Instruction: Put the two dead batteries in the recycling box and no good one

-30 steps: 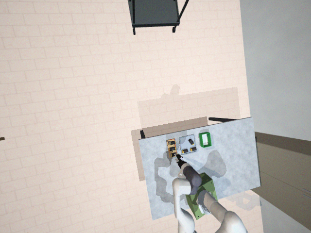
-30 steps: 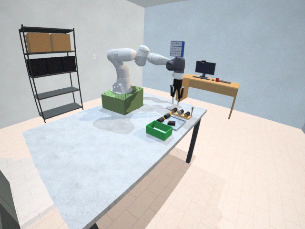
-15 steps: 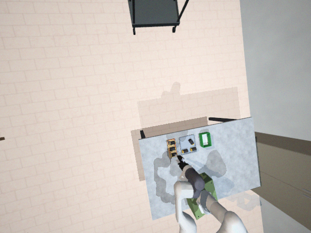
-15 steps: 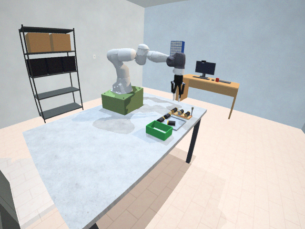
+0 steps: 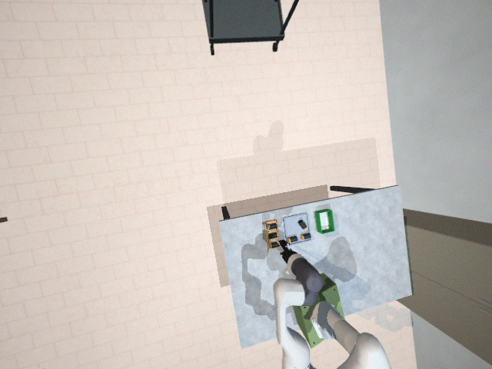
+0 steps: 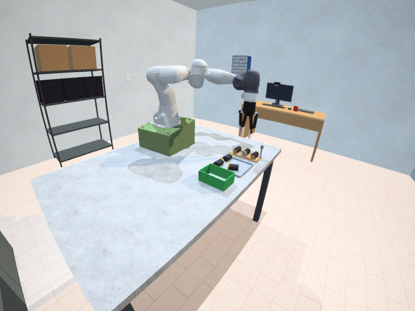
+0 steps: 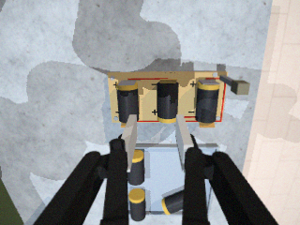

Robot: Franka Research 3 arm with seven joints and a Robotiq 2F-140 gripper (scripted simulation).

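Bright, even light fills the room; the arm throws hard-edged gray shadows across the counter (image 5: 373, 246) (image 6: 110, 214) (image 7: 47, 28), and the counter's own shadow falls on the floor (image 5: 119, 119) (image 6: 334, 207) (image 7: 281, 56) past its long edge — fine grain everywhere, small details slightly soft.

Pale blue-grey, mottled rectangular table (image 5: 369, 246) (image 6: 133, 214) (image 7: 52, 28) on dark legs; directly on it: green block-shaped arm base (image 5: 337, 304) (image 6: 154, 142); tan, red-lined rectangular battery board (image 5: 266, 234) (image 7: 150, 118); just beside it, shallow pale-blue rectangular tray (image 5: 290, 224) (image 6: 244, 164) (image 7: 161, 166); near the tray's other side, green open-topped rectangular box (image 5: 333, 222) (image 6: 214, 179), upright; arm shadows across the top.
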